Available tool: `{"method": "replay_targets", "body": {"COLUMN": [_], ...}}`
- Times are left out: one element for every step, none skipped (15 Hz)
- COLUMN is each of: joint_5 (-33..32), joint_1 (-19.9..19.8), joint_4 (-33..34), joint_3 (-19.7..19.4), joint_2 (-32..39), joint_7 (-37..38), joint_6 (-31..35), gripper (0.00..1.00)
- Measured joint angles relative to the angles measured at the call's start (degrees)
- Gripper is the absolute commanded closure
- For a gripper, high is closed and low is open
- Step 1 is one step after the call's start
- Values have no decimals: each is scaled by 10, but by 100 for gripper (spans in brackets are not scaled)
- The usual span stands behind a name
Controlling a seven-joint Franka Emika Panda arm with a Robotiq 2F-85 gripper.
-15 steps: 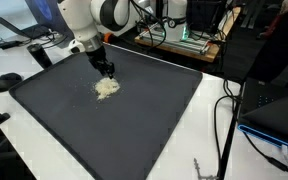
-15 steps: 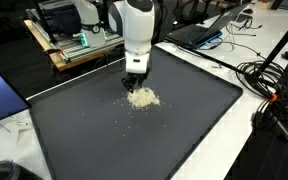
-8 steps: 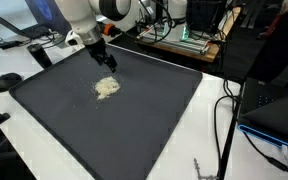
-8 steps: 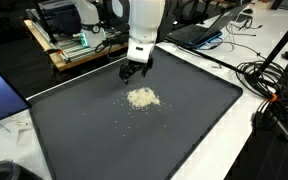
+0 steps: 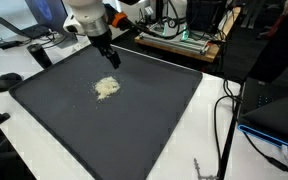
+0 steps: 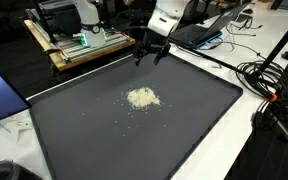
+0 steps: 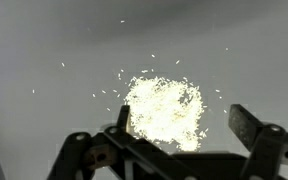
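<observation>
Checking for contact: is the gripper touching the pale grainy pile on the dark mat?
No, the gripper hangs open, well apart from the pale grainy pile.

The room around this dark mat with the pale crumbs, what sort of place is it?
Most likely a lab or workshop: an open laptop, loose cables trailing over the table edge, and a wooden electronics rack behind the mat.

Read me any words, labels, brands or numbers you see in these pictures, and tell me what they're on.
No readable text: the dark mat, the pile of grains and the gripper show none, and the electronics behind are too small to read.
</observation>
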Motion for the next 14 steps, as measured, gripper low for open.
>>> {"method": "replay_targets", "body": {"joint_5": [-14,-32,-50,-67,-82,-95,-105,-110,-113,-113,-113,-113,-113,-113], "joint_1": [10,21,32,42,52,61,69,76,82,87,91,95,97,99], "joint_4": [7,12,16,20,25,32,40,50,60,70,78,85,91,95], "joint_3": [-1,-2,-4,-6,-7,-8,-8,-8,-8,-8,-8,-9,-9,-9], "joint_2": [2,5,8,13,20,28,38,48,59,70,80,91,101,109], "joint_7": [31,61,89,117,144,169,192,211,229,246,265,288,309,325], "joint_6": [-1,-1,-1,-3,-7,-16,-25,-33,-40,-44,-45,-44,-44,-43], "gripper": [0,0,0,0,0,0,0,0,0,0,0,0,0,0]}}
